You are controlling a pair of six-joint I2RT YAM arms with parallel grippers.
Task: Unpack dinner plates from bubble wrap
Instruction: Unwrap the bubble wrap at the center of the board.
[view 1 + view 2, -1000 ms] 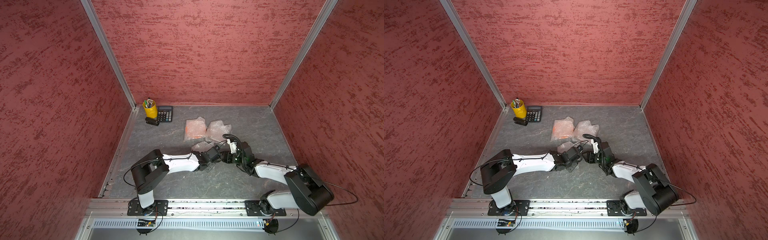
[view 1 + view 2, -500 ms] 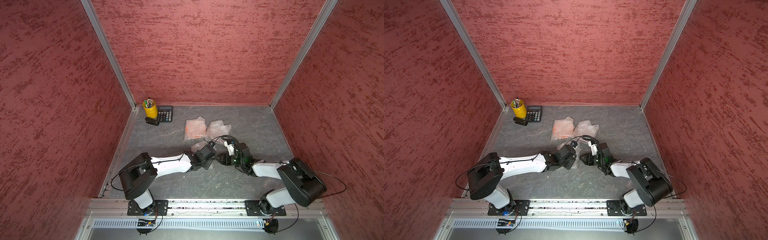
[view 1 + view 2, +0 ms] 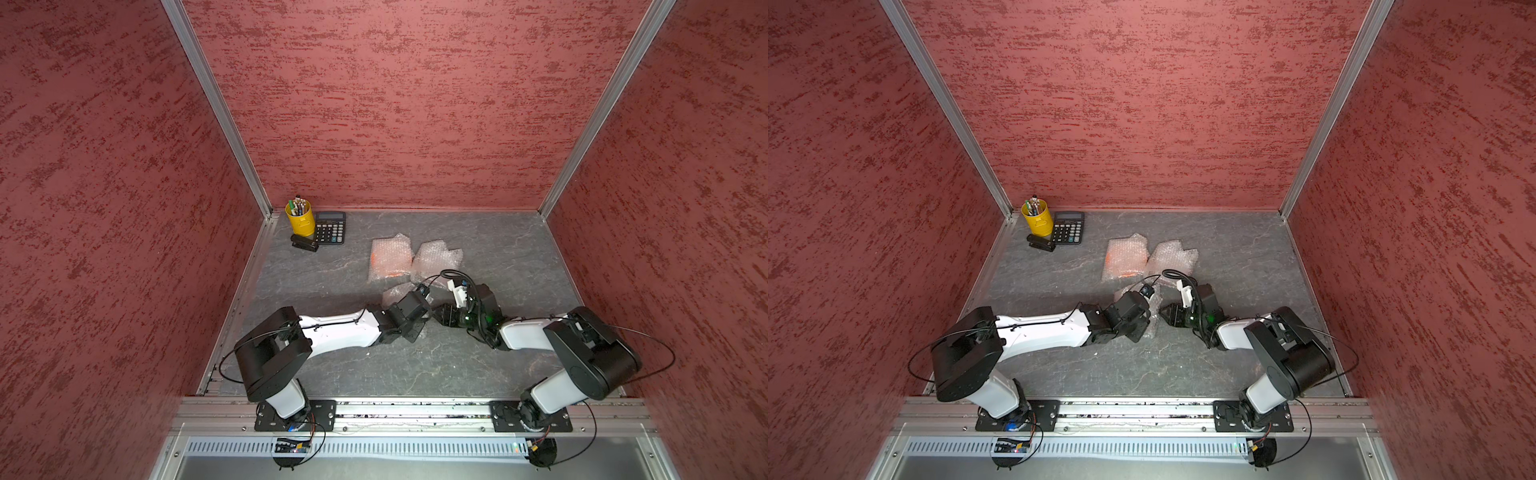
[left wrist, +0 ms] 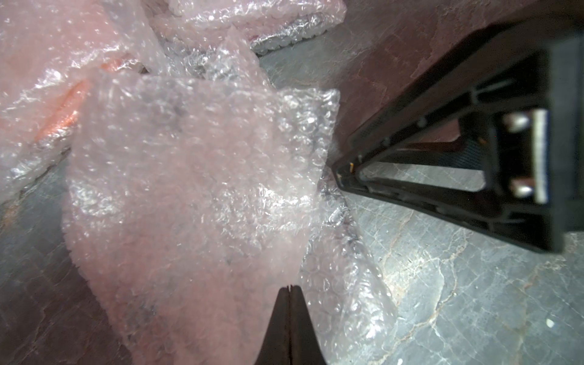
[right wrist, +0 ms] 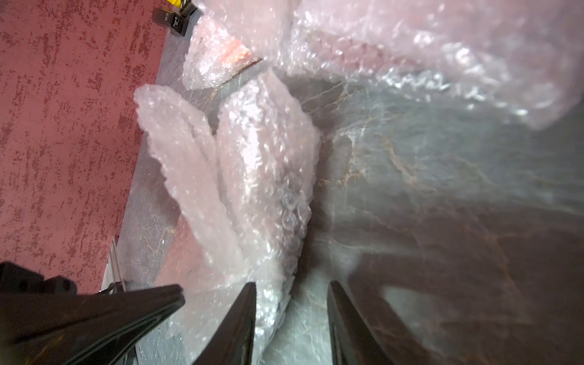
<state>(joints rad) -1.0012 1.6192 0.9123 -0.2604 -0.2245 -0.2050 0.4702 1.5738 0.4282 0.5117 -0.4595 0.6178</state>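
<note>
Two bubble wrap bundles lie at the back of the table. An orange dinner plate (image 3: 384,266) shows through one of them, and the other bundle (image 3: 436,258) is whitish. A third, crumpled bubble wrap sheet (image 4: 196,177) stands partly raised between my grippers. My left gripper (image 4: 290,288) is shut on its near edge. My right gripper (image 5: 290,287) is open, with the sheet's other edge (image 5: 271,221) lying between its fingers. In both top views the two grippers meet mid-table, the left gripper (image 3: 1148,322) and the right gripper (image 3: 1165,316). No other plate shows.
A yellow pencil cup (image 3: 300,216), a black calculator (image 3: 329,227) and a small black stapler-like thing (image 3: 304,244) sit in the back left corner. Red walls close in three sides. An aluminium rail (image 3: 415,409) carries both arm bases at the front.
My right gripper's jaws have narrowed round the sheet's edge. Both arms have shifted a little near the sheet. The left gripper stays shut.
</note>
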